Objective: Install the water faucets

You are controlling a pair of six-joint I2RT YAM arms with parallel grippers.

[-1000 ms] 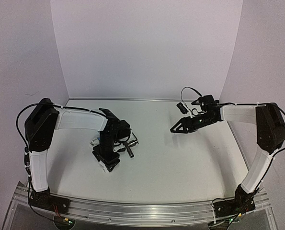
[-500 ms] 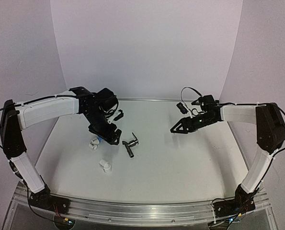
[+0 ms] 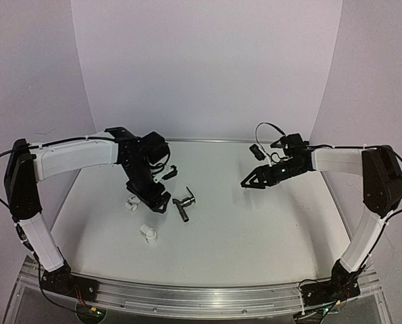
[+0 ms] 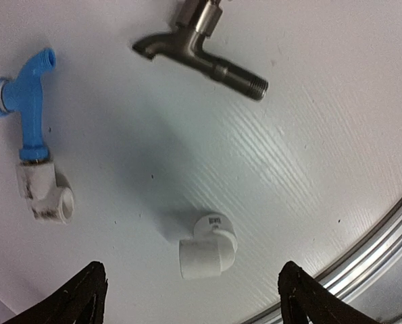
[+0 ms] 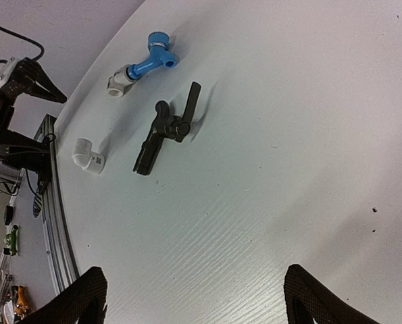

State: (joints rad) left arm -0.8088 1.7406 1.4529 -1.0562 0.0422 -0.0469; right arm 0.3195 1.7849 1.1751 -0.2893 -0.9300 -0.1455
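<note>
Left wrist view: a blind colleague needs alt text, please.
Grey metal faucet at top, blue faucet at left with a white elbow fitting at its end, loose white elbow below centre, all lying on a white table. Open, empty fingers frame the bottom edge.

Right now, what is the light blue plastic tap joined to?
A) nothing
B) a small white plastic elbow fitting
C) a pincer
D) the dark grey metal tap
B: the light blue plastic tap has its end in a small white plastic elbow fitting, and the dark grey metal tap lies apart from both.
</note>
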